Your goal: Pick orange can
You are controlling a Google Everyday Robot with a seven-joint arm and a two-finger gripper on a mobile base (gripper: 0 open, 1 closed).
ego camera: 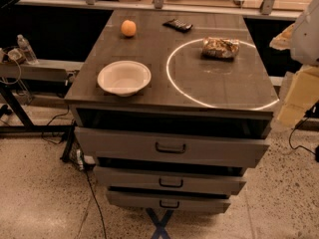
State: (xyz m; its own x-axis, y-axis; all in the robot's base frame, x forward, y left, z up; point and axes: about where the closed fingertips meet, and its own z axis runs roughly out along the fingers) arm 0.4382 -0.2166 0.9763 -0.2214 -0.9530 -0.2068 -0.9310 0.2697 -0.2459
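The orange can (pixel 220 47) is a crinkled, shiny gold-brown oblong item lying on its side at the back right of the dark cabinet top (pixel 149 49), inside a bright ring of light (pixel 172 81). My gripper (pixel 298 96) hangs at the right edge of the view, beyond the cabinet's right side, in front of and to the right of the can and well apart from it. It holds nothing that I can see. My white arm (pixel 305 29) shows above it.
A white bowl (pixel 123 77) sits at the front left of the top. A small round orange fruit (pixel 128 28) lies at the back left, a flat black remote-like object (pixel 178 25) at the back middle. Three drawers (pixel 170 147) stand partly pulled out below. Cables run on the floor at the left.
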